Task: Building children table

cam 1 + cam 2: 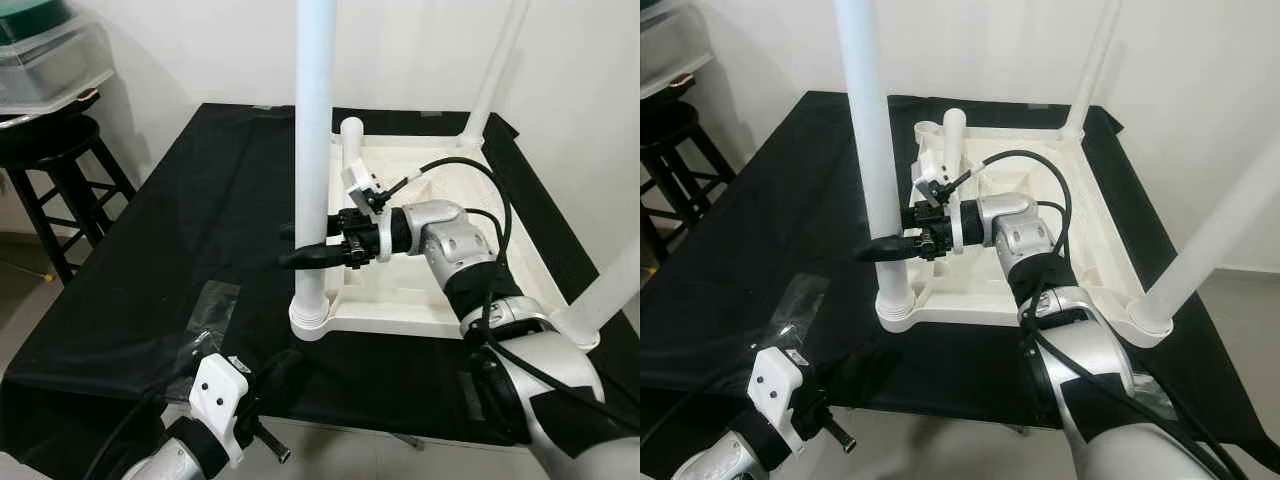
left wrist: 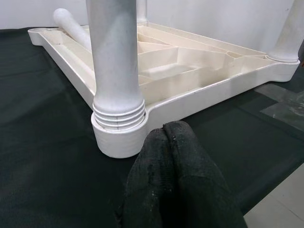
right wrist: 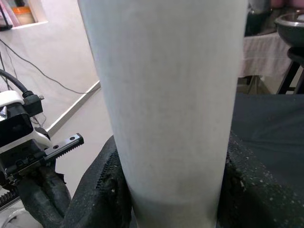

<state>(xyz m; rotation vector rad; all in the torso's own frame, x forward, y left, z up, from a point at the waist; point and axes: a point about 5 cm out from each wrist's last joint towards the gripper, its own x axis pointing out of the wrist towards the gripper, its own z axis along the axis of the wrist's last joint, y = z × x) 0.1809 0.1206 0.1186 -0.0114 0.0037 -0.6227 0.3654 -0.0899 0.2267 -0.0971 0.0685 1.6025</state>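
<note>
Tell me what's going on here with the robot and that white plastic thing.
The robot is putting together a small white table, which lies upside down on a black cloth. Its right tool is clamped around the upright leg standing in the near left corner socket. Two more legs already stand in other corners, and a fourth leg lies loose in the tabletop's underside. The left tool, fingers together, sits low at the cloth's near edge, close to that corner.
</note>
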